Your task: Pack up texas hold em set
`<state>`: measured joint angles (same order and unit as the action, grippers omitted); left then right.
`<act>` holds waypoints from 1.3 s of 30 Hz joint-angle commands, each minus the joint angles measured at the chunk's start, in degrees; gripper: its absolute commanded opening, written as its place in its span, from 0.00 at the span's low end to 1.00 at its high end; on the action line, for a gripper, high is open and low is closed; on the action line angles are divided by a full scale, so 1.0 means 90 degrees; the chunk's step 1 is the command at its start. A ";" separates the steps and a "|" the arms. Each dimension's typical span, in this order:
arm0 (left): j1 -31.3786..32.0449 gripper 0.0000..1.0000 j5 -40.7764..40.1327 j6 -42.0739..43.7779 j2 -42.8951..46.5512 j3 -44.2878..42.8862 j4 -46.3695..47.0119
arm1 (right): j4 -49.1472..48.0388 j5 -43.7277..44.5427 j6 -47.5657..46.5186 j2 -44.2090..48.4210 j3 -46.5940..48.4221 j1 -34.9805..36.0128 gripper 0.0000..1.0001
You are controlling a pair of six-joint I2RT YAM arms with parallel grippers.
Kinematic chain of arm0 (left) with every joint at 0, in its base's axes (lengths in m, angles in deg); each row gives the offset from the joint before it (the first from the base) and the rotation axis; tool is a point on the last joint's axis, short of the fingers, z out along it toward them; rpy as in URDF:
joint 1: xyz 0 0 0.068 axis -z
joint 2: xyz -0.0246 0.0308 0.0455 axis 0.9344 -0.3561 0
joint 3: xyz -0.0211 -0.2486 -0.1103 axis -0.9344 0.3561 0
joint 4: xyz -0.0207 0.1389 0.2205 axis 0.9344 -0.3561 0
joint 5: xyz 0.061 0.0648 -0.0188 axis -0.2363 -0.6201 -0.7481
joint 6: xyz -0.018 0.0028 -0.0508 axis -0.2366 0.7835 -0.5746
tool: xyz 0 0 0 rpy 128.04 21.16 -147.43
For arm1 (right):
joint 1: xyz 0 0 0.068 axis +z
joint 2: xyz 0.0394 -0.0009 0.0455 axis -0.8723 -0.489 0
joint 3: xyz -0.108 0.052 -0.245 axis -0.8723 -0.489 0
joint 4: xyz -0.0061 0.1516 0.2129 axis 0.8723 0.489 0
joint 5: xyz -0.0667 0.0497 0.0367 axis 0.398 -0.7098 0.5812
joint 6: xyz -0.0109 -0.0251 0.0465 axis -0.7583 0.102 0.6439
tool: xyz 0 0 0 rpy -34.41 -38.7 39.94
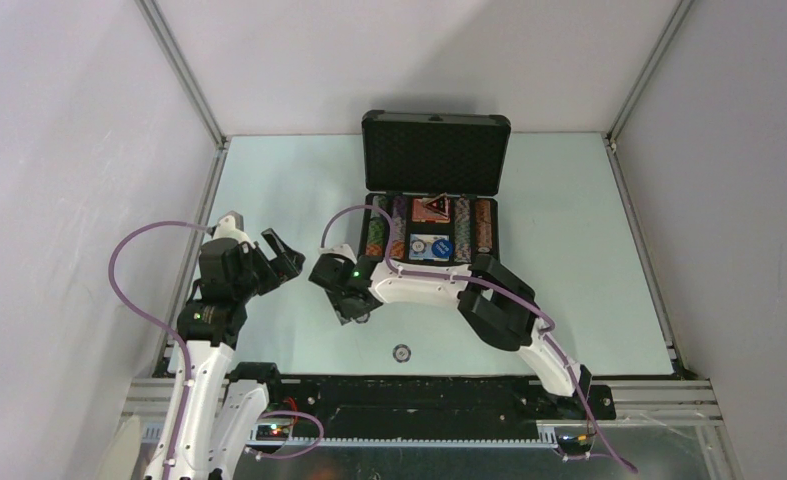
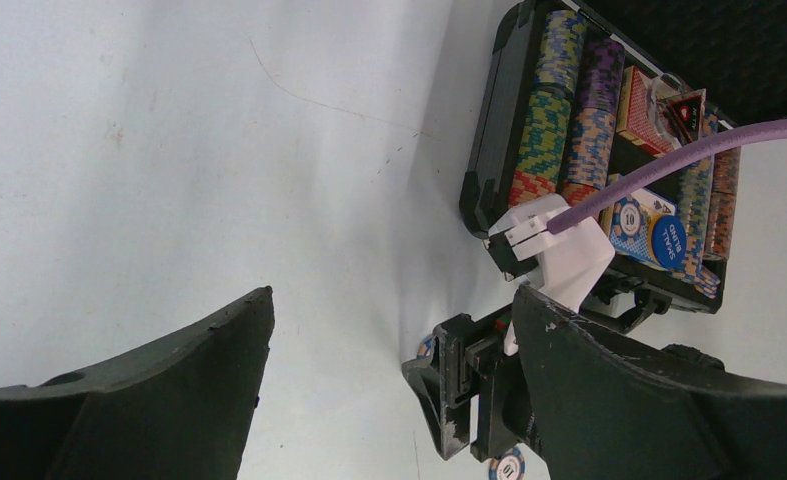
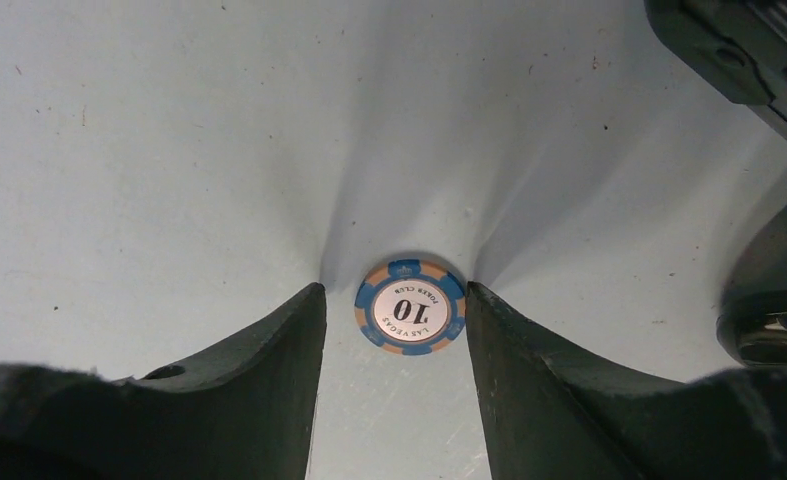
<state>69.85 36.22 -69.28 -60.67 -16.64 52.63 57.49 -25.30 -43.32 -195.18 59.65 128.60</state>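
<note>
The black briefcase (image 1: 434, 150) stands open at the back of the table. Chip rows (image 2: 549, 110), the red card deck (image 2: 641, 105) and a blue button (image 2: 669, 240) lie inside. A blue-and-orange "10" chip (image 3: 410, 306) lies flat on the table between the tips of my right gripper (image 3: 396, 290), which is open and straddles it. In the top view my right gripper (image 1: 354, 303) partly hides that chip. A second "10" chip (image 1: 401, 352) lies nearer the front edge. My left gripper (image 1: 287, 255) hovers wide open and empty, just left of the right one.
White walls and metal frame rails (image 1: 184, 75) enclose the table. A purple cable (image 2: 689, 155) runs along the right arm, in front of the case. The right arm's white link (image 1: 424, 285) lies just before the case's front edge.
</note>
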 commanded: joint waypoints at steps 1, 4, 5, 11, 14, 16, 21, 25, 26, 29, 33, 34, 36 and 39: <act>-0.0059 0.93 0.0026 0.0158 0.0045 -0.0083 0.0162 | 0.0309 0.0196 -0.0060 -0.0211 0.0183 0.0053 0.57; -0.0059 0.94 0.0028 0.0157 0.0040 -0.0083 0.0161 | 0.0397 0.0304 -0.0059 -0.0219 0.0170 0.0053 0.56; -0.0059 0.94 0.0026 0.0157 0.0041 -0.0085 0.0161 | 0.0445 0.0327 -0.0065 -0.0217 0.0163 0.0049 0.56; -0.0059 0.93 0.0033 0.0152 0.0031 -0.0085 0.0169 | 0.0543 0.0405 -0.0132 -0.0256 0.0162 0.0056 0.56; -0.0059 0.93 0.0034 0.0156 0.0031 -0.0080 0.0168 | 0.0546 0.0401 -0.0143 -0.0280 0.0175 0.0055 0.56; -0.0059 0.93 0.0032 0.0157 0.0023 -0.0078 0.0170 | 0.0545 0.0384 -0.0147 -0.0304 0.0174 0.0056 0.56; -0.0059 0.93 0.0041 0.0153 0.0009 -0.0081 0.0168 | 0.0520 0.0337 -0.0148 -0.0329 0.0162 0.0056 0.50; -0.0059 0.93 0.0036 0.0157 0.0020 -0.0085 0.0168 | 0.0451 0.0236 -0.0167 -0.0295 0.0128 0.0056 0.47; -0.0059 0.93 0.0026 0.0152 0.0016 -0.0080 0.0168 | 0.0436 0.0215 -0.0172 -0.0293 0.0125 0.0051 0.46; -0.0059 0.94 0.0031 0.0157 0.0011 -0.0084 0.0169 | 0.0412 0.0213 -0.0170 -0.0247 0.0058 0.0056 0.45; -0.0059 0.93 0.0025 0.0162 -0.0005 -0.0085 0.0169 | 0.0355 0.0325 -0.0157 -0.0043 -0.0131 0.0016 0.45; -0.0059 0.94 0.0023 0.0161 -0.0012 -0.0085 0.0173 | 0.0314 0.0327 -0.0175 0.0004 -0.0171 -0.0015 0.45; -0.0059 0.94 0.0006 0.0166 -0.0017 -0.0094 0.0169 | 0.0282 0.0329 -0.0203 0.0170 -0.0283 -0.0087 0.45; -0.0059 0.93 0.0012 0.0176 -0.0017 -0.0094 0.0168 | 0.0266 0.0372 -0.0259 0.0537 -0.0454 -0.0185 0.45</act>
<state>69.85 36.22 -69.28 -60.71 -16.64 52.63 58.05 -23.74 -44.37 -194.28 58.12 128.53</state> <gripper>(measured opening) 0.934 0.457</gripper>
